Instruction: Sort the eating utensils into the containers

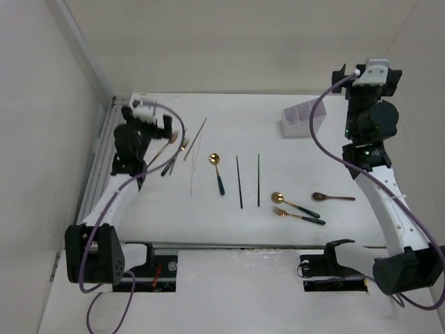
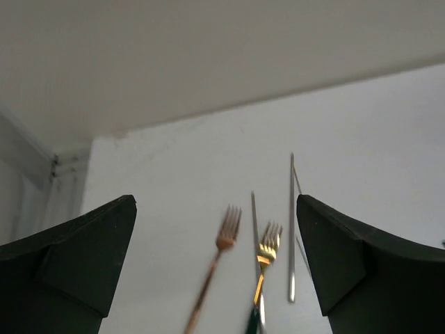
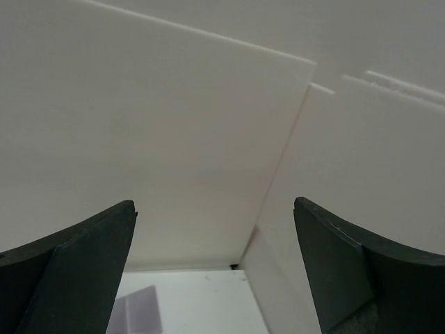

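Jaws wide apart and holding nothing, our left gripper (image 2: 215,202) hangs over the forks (image 2: 270,240) at the far left of the table (image 1: 243,118), while our right gripper (image 3: 215,205), also spread and bare, is raised at the far right. We judge the sorting not yet begun: we see nothing standing in the white holder (image 1: 302,118) at the far right. Every slim piece lies flat on the table: silver chopsticks (image 1: 197,139), dark chopsticks (image 1: 239,181), green-handled gold spoons (image 1: 217,172) and a brown spoon (image 1: 334,197).
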`<state>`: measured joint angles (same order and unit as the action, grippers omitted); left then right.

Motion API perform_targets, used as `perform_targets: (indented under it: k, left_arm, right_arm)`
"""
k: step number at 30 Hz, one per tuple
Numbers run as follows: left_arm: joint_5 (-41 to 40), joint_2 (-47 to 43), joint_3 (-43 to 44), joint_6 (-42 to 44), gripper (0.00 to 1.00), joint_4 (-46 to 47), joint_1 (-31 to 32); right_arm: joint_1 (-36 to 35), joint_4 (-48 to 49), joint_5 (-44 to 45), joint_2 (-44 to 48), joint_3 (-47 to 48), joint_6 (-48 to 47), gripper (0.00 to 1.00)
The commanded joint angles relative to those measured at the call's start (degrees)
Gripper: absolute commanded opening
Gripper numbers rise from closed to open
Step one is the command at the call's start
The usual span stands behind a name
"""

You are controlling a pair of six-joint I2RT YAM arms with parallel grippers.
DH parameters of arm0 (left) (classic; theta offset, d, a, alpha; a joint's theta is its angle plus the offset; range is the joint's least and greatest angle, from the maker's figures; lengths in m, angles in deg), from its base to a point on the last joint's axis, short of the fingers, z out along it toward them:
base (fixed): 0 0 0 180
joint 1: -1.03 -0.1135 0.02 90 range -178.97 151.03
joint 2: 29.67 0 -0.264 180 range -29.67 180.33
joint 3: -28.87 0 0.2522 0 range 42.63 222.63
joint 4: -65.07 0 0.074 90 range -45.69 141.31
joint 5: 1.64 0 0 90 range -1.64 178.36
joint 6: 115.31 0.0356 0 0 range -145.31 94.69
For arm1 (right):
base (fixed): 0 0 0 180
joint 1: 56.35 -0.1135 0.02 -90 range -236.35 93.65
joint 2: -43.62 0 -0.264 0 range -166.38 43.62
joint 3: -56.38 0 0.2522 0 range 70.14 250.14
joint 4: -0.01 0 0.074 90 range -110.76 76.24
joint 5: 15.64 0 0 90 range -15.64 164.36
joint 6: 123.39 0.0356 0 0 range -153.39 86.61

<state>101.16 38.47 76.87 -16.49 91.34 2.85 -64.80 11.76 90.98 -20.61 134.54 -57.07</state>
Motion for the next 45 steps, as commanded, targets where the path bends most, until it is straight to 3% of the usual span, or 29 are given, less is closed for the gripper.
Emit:
perform_targets:
  k: [1, 3, 4, 5, 6, 9, 10, 11, 14, 21, 28, 33, 40, 45]
  left_arm:
    - [-4.44, 2.23, 24.46, 6.38, 1.0, -29.48, 1.34]
    - [-5.33, 5.15, 32.69, 9.43, 1.0, -38.67, 1.34]
    - [-3.15, 7.95, 36.39, 12.07, 1.0, -43.41, 1.34]
    - [-1.13, 9.45, 42.95, 14.27, 1.0, -52.77, 1.34]
    - [2.2, 11.03, 45.97, 15.77, 1.0, -57.3, 1.34]
    - [3.46, 19.03, 54.69, 17.64, 1.0, -70.76, 1.34]
    - [3.46, 21.48, 56.19, 17.64, 0.99, -73.4, 1.34]
    - [2.33, 26.99, 57.85, 17.64, 0.97, -75.78, 1.34]
    - [1.62, 35.11, 64.36, 17.11, 0.78, -82.56, -0.32]
    - [-1.55, 47.33, 69.47, 20.79, 0.66, -79.32, -0.77]
    - [-1.55, 51.83, 70.88, 22.12, 0.61, -80.19, -0.24]
    - [-2.78, 54.82, 69.04, 22.73, 0.52, -81.25, -0.24]
    - [-5.5, 56.22, 66.31, 20.8, 0.52, -79.59, -0.24]
    - [-7.61, 58.5, 66.31, 18.78, 0.37, -79.58, -0.24]
  right_arm:
    - [-2.53, -11.37, 12.35, -4.31, 7.57, -11.38, 1.0]
    - [-3.07, -11.37, 18.85, -5.55, 11.34, -7.8, 1.0]
    - [-3.07, -13.11, 17.84, -5.56, 12.4, -5.61, 1.0]
    - [-3.07, -18.96, 14.26, -5.56, 13.72, -4.11, 1.0]
    - [-3.07, -22.06, 4.57, -6.17, 14.95, -3.4, 1.0]
    - [-3.07, -32.06, -3.51, -8.98, 19.43, 3.18, 0.88]
    - [-3.07, -34.37, -7.09, -9.94, 21.19, 5.2, 0.77]
    - [-3.07, -36.4, -8.87, -10.91, 21.2, 6.62, 0.73]
    - [-3.07, -40.02, -14.06, -13.9, 20.86, 12.42, 0.63]
    - [-5.61, -35.98, -24.35, -14.52, 14.71, 15.16, 0.66]
    - [-8.16, -35.98, -25.76, -16.37, 14.08, 15.16, 0.67]
    - [-8.16, -35.98, -26.29, -18.3, 14.69, 15.16, 0.69]
    - [-8.16, -36.5, -29.01, -20.67, 16.9, 15.16, 0.69]
    - [-8.69, -36.5, -29.01, -20.68, 17.42, 14.63, 0.7]
